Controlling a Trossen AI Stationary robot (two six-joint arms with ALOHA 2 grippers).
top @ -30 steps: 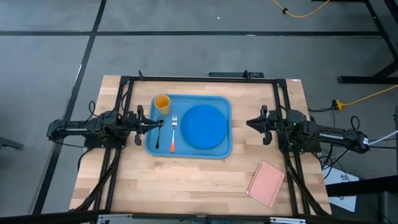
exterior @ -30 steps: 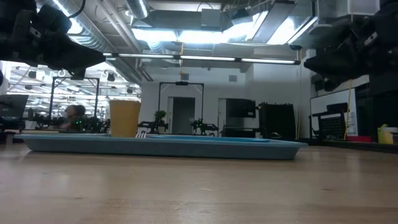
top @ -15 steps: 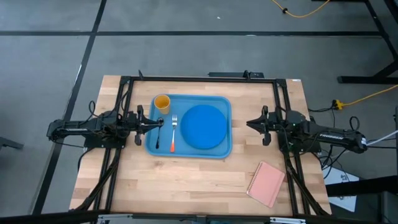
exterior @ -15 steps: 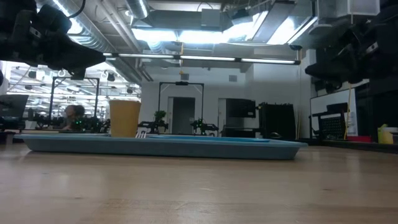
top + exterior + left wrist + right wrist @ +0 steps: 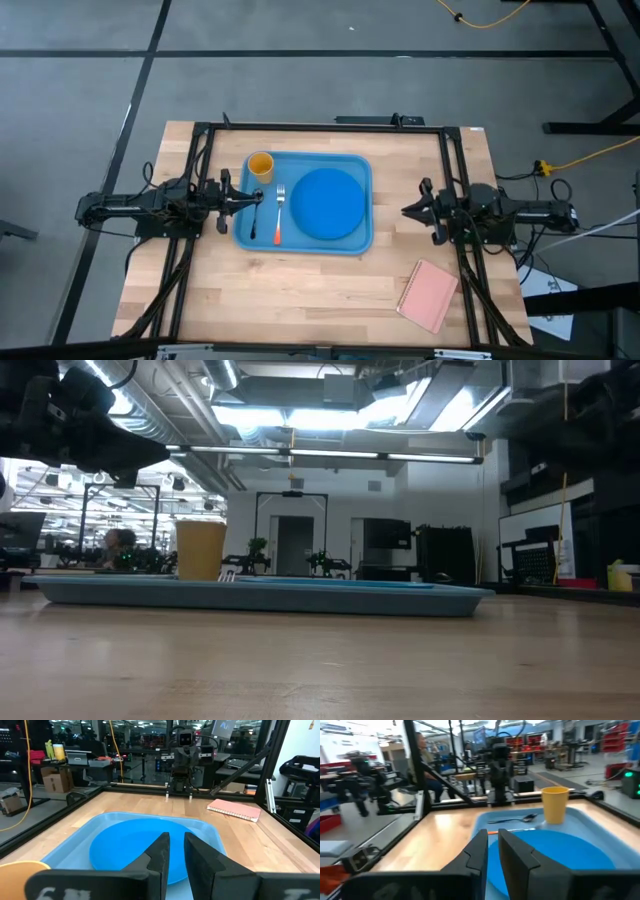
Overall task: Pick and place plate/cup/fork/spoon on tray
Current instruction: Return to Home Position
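Note:
The light blue tray (image 5: 360, 240) lies in the middle of the table. On it are the deep blue plate (image 5: 328, 203), the yellow-orange cup (image 5: 260, 166) upright in its far left corner, the fork (image 5: 279, 215) and the dark spoon (image 5: 517, 819) beside the fork. My left gripper (image 5: 258, 198) hangs level above the tray's left rim, shut and empty. My right gripper (image 5: 405, 211) hangs level just right of the tray, shut and empty, pointing at it.
A pink book (image 5: 428, 294) lies near the table's near right corner. Black frame rails run along the left, right and far sides of the table. Bare wood shows in front of the tray (image 5: 260, 593).
My right gripper has swung a little toward the table's near edge and drawn back slightly toward the right edge, still level and empty. Everything on the tray has stayed in place.

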